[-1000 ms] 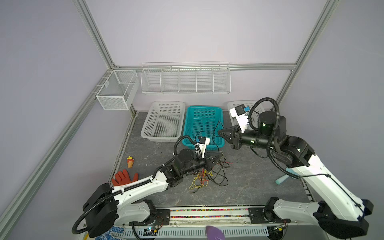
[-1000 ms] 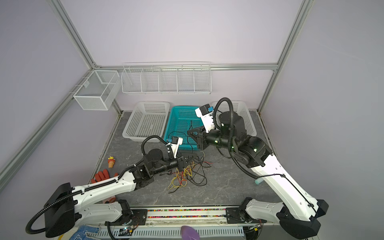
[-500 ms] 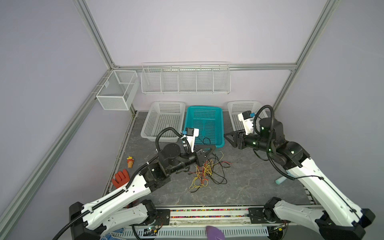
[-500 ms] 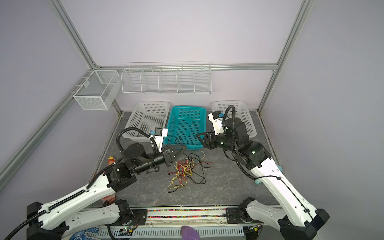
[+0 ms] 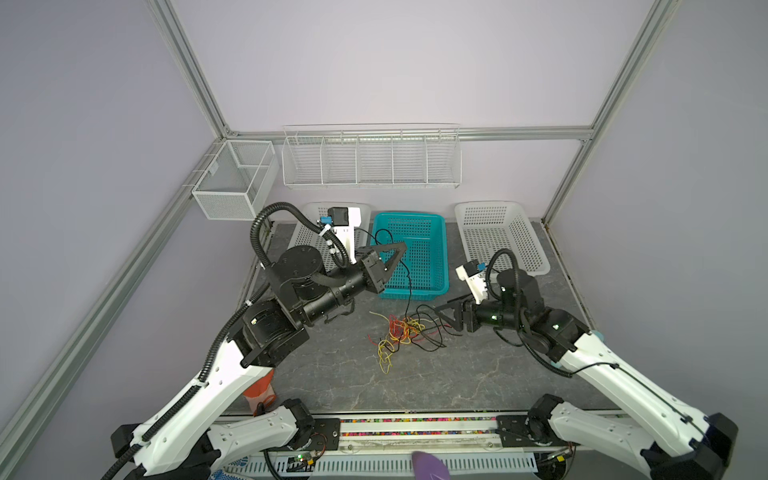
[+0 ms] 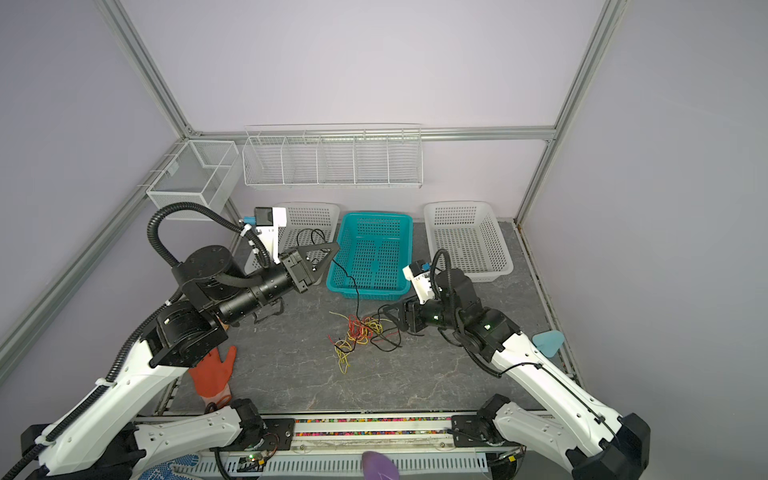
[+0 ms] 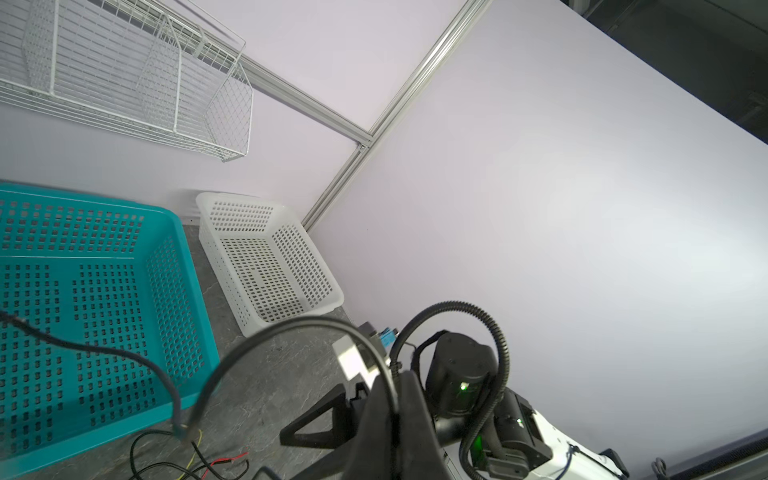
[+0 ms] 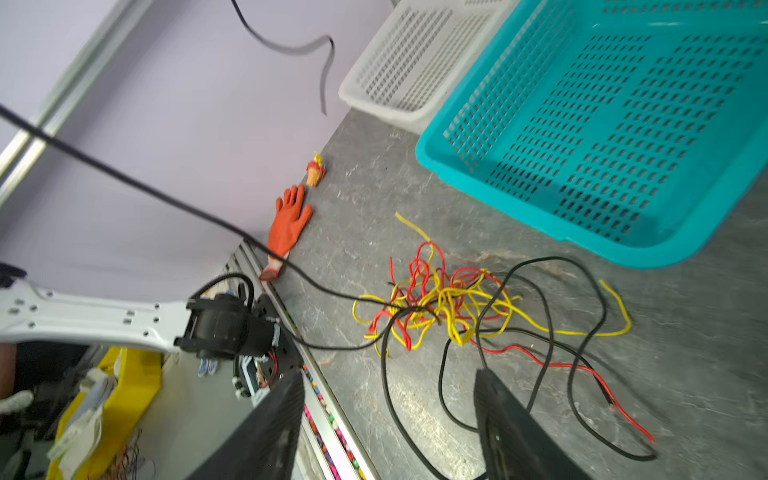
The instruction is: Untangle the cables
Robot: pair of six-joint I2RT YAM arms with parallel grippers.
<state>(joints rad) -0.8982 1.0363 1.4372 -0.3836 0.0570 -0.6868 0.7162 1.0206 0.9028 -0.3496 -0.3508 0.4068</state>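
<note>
**Cable tangle, mid-task.** The left gripper [image 5: 402,246], raised over the left side of the teal basket [image 5: 415,296], has its 2 jaws pressed together on a black cable [image 5: 409,284]. This cable drops from the pinch to the cables [image 5: 400,332]. The cables, in 3 colours, lie knotted on the table [image 5: 332,386] just near of the basket's near wall and apart from it. The right gripper [image 5: 446,309] sits low, just beside the tangle's right edge, with jaws spread and holding nothing. Bare tabletop runs from the tangle to the near rail [image 5: 415,420] and left toward the orange glove [image 6: 214,370]. The white basket [image 5: 528,245] at far right stands well apart.
</note>
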